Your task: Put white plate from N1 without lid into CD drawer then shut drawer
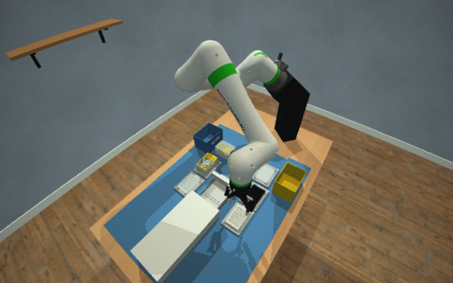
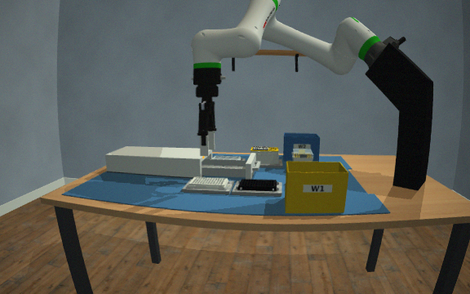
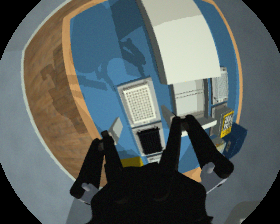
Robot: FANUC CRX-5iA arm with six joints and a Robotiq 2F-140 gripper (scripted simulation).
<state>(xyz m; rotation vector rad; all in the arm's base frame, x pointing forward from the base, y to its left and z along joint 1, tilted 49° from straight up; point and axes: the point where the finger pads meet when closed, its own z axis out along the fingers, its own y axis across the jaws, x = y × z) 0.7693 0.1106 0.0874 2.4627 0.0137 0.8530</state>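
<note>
cooler cd (image 2: 153, 161) is lying toward the bench's (image 2: 431, 212) left edge, and its drawer (image 2: 228, 167) is standing pulled out toward the middle. the drawer floor is looking bare from the top view, though the ribs are too small to tell. the end effector (image 2: 207, 144) is hanging released over the white plate's nest, fingers partly spread and grasping nothing. the white plate (image 2: 209, 183) is sitting flat in its nest near the front edge, no lid on it, just beside a black plate (image 2: 258, 185). judging it light, stiff and slick plastic, likely scooting if pinched off-centre, so taking it across the short width at mid-length is looking best. the tip box (image 2: 264, 152) is sitting toward the back edge. the yellow bin (image 2: 317, 188), near the front edge, is showing nothing inside. the blue bin (image 2: 301, 140) is sitting near the back edge, contents unclear.
</note>
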